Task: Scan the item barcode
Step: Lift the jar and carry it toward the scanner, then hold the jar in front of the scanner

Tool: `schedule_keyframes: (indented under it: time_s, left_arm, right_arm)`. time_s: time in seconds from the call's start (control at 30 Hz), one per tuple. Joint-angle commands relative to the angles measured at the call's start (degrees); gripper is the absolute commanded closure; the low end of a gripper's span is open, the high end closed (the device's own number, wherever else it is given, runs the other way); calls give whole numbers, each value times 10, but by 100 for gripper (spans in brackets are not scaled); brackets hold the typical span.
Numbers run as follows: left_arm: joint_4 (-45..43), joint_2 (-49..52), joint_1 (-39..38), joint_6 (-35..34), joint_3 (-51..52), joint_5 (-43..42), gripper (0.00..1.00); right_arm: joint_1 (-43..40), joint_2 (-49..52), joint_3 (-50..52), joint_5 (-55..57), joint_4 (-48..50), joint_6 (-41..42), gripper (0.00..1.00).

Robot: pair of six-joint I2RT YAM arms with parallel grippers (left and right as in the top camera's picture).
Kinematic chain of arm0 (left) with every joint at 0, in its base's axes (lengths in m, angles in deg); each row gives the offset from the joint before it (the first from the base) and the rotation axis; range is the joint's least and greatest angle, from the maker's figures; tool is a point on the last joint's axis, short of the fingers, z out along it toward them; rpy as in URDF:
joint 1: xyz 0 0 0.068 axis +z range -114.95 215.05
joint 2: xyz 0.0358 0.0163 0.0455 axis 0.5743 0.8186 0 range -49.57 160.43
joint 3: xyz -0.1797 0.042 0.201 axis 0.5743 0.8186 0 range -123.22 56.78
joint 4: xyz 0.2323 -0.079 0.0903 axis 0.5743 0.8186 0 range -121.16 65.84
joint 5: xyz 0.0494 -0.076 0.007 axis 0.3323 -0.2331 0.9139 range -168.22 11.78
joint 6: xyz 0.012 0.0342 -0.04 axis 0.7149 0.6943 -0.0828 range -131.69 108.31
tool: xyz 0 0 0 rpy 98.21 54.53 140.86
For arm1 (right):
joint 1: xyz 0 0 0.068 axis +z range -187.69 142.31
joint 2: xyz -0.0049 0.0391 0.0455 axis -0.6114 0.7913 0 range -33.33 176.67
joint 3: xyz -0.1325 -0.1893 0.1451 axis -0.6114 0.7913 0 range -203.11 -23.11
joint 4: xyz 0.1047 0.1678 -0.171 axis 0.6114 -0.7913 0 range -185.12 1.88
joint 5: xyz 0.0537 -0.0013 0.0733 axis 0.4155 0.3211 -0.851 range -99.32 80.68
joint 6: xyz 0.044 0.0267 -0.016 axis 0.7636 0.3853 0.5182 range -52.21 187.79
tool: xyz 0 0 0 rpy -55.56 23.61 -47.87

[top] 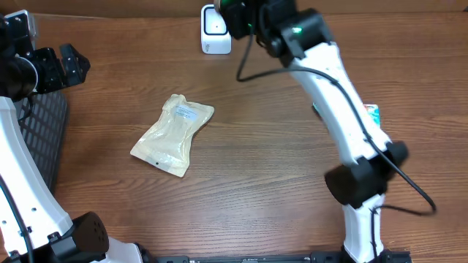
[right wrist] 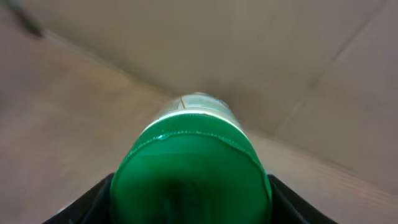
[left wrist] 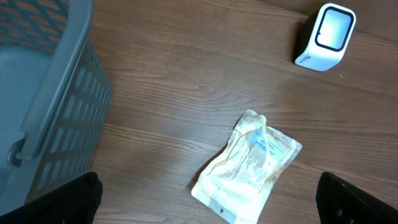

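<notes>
- right gripper (top: 245,22) is clamped on a green-capped clear plastic bottle (right wrist: 189,168), held up at the far edge of the table, just beside the small white box scanner (top: 215,29)
- so pickup and carry look done, the scan itself is what's left. can't tell if the barcode faces the window
- left gripper (top: 72,64) hangs wide open, holding nothing, by the grey mesh basket (left wrist: 56,106)
- a flat cream pouch (top: 173,136) lies untouched mid-table

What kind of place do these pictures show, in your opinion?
Probably a mock checkout or scanning station. On the wooden table stand a small white barcode scanner and a grey slatted basket, a pale pouch lies nearby, and the right hand holds a green container by the scanner.
</notes>
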Motion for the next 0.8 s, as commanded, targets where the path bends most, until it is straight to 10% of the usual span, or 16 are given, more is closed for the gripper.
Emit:
schedule_keyframes:
  time_s: [0.0,0.77]
  left_arm:
    - [0,2,-4,7,-2,2,0]
    - [0,2,-4,7,-2,2,0]
  right_arm:
    - [-1,47,-6,66,87,-49,65]
    - [-1,210,-5,120,330,-471,67]
